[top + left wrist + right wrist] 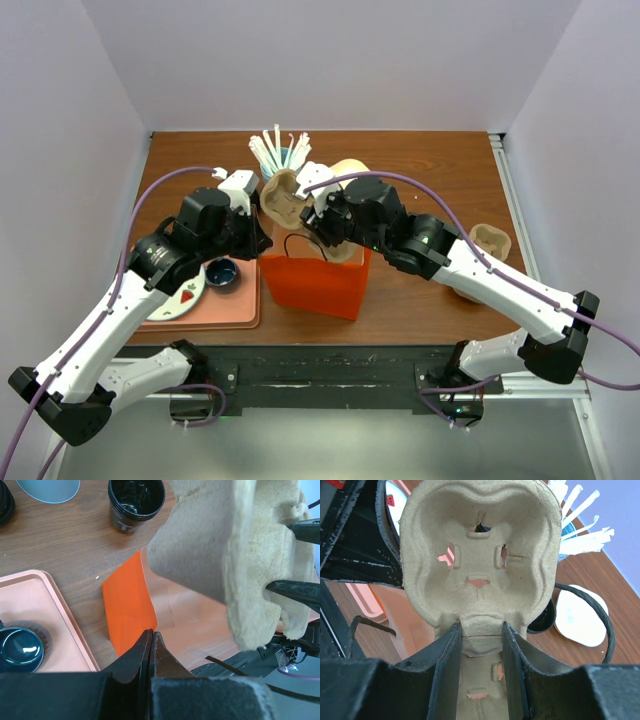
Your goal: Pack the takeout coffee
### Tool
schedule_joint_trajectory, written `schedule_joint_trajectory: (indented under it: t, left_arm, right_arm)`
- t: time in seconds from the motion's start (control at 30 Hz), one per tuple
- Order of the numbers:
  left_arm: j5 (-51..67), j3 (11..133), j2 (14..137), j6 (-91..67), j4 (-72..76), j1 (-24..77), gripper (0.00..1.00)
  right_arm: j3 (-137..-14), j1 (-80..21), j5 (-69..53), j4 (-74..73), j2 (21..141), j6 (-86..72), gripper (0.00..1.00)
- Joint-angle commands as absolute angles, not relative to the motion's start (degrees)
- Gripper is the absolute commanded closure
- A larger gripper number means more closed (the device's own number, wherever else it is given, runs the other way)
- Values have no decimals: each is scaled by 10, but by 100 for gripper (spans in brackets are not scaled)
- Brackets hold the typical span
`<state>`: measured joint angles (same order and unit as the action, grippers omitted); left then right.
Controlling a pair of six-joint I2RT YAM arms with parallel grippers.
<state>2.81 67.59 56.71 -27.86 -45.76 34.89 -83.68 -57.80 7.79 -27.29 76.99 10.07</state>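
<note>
The takeout coffee (136, 502), a black tapered cup with no lid, stands on the table beyond the orange paper bag (315, 282). Its edge also shows behind the carrier in the right wrist view (546, 620). In the top view the arms hide it. My right gripper (481, 627) is shut on a pulp cup carrier (480, 540) and holds it over the bag's mouth (200, 610). The carrier also shows in the top view (282, 198). My left gripper (151, 634) is shut on the bag's left rim (145, 590).
A light blue tumbler of white straws (278, 155) stands behind the bag. A pink tray (240, 312) at the left holds a dark blue mug (221, 271) and a plate (185, 296). A second pulp carrier (490, 240) lies at the right.
</note>
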Motion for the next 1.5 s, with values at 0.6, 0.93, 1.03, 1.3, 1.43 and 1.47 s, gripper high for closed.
schedule_joint_trajectory:
  t: [0.6, 0.93, 1.03, 1.3, 1.43, 1.47]
  left_arm:
    - [34, 664, 567, -264, -443, 350, 100]
    - [29, 684, 574, -273, -454, 350, 100]
    - [34, 693, 577, -281, -454, 348, 100]
    - [43, 715, 592, -291, -458, 345, 100]
    - [54, 717, 590, -290, -453, 345, 100]
    - [56, 717, 590, -288, -452, 344, 100]
  right_arm:
    - [-889, -578, 117, -240, 778, 86, 81]
    - [-811, -578, 43, -286, 737, 123, 81]
    - [-811, -578, 34, -327, 737, 147, 82]
    - [-825, -578, 2, -419, 758, 182, 82]
    - [-827, -578, -3, -440, 779, 188, 82]
    - [-827, -578, 0, -446, 784, 188, 82]
